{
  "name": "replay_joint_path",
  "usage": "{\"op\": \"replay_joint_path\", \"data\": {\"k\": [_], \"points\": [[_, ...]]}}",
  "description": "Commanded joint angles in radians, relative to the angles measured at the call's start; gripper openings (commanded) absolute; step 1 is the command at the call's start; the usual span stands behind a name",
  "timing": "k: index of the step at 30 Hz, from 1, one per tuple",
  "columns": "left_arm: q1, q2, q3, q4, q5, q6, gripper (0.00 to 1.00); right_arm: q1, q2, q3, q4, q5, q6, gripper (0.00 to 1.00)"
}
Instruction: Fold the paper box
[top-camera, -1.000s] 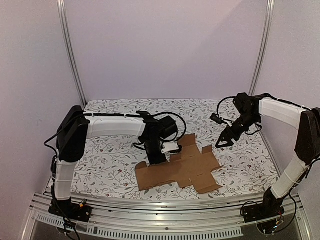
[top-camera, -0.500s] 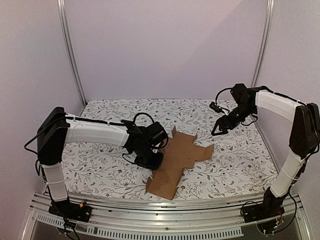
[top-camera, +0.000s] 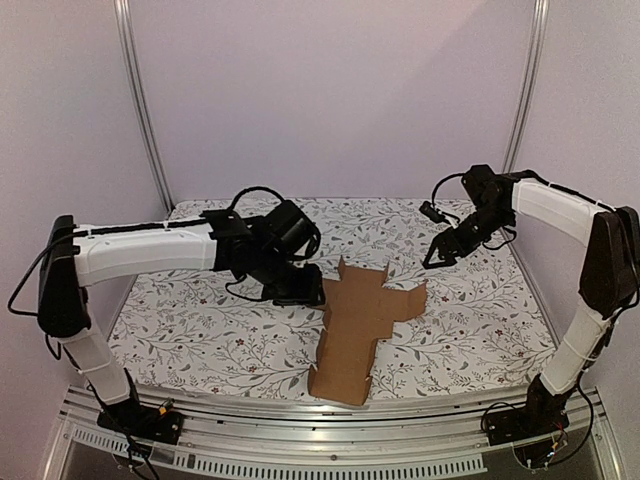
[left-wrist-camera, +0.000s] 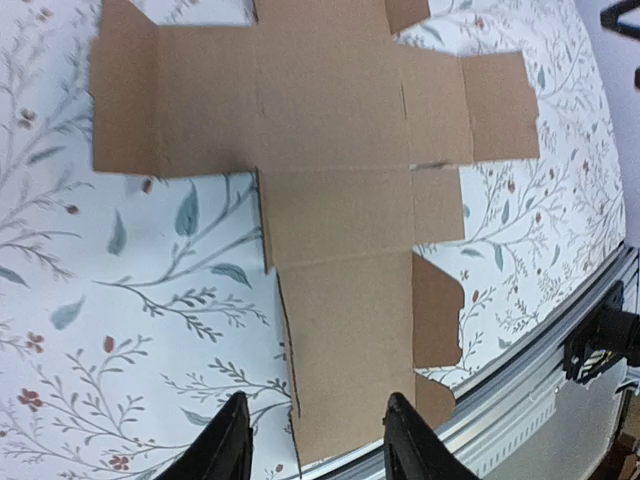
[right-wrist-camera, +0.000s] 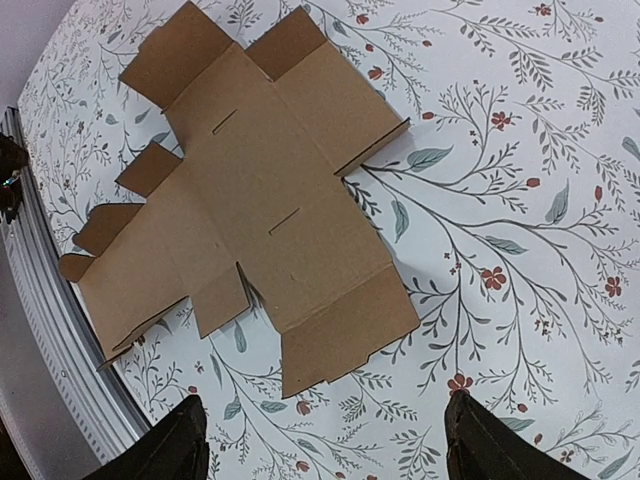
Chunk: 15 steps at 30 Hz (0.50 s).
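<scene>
1. Paper box (top-camera: 358, 325), top external view: a plain brown cardboard die-cut sheet, cross-shaped with flaps. It lies unfolded on the white tablecloth printed with leafy twigs (top-camera: 200, 330), about mid-table. Its long arm runs to the near edge by the grey aluminium rail (top-camera: 330, 425).
2. Same view: the black left gripper (top-camera: 308, 292), on its white arm, hangs just beside the sheet's far left edge. It does not touch the cardboard. The black right gripper (top-camera: 438, 260) hangs to the right of the sheet's far right flap and apart from it.
3. Left wrist view: the paper box (left-wrist-camera: 340, 200) fills the upper and middle part, flat on the tablecloth (left-wrist-camera: 130, 300), with crease lines and 2 short slits showing. The left gripper (left-wrist-camera: 315, 400) is released, its 2 fingers (left-wrist-camera: 228, 440) standing apart with nothing clamped. The end of the sheet's long arm shows between them, beside the rail (left-wrist-camera: 520, 380).
4. Right wrist view: the whole paper box (right-wrist-camera: 250, 220) lies left of centre on the tablecloth (right-wrist-camera: 520, 200), 1 end close to the rail (right-wrist-camera: 60, 330). The right gripper (right-wrist-camera: 325, 400) is spread wide and grasps nothing; its fingers (right-wrist-camera: 185, 440) frame bare cloth, clear of the cardboard.
</scene>
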<state>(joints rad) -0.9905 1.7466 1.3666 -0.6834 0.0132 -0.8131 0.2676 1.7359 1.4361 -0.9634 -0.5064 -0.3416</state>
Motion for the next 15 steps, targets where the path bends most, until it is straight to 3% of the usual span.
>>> {"op": "replay_joint_path", "data": {"k": [1,5,10,15], "points": [[0.155,-0.012,0.033,-0.084,-0.079,0.102,0.46,-0.001,-0.057,-0.014,-0.006,0.015,-0.010,0.80],[0.239,0.091,0.107,-0.034,-0.026,0.140,0.47,0.001,-0.064,-0.012,-0.016,0.023,-0.013,0.80],[0.268,0.251,0.266,-0.056,0.007,0.192,0.47,0.004,-0.061,-0.025,-0.028,0.017,-0.022,0.80],[0.283,0.374,0.363,-0.077,0.034,0.223,0.37,0.009,-0.056,-0.040,-0.023,0.007,-0.026,0.80]]}}
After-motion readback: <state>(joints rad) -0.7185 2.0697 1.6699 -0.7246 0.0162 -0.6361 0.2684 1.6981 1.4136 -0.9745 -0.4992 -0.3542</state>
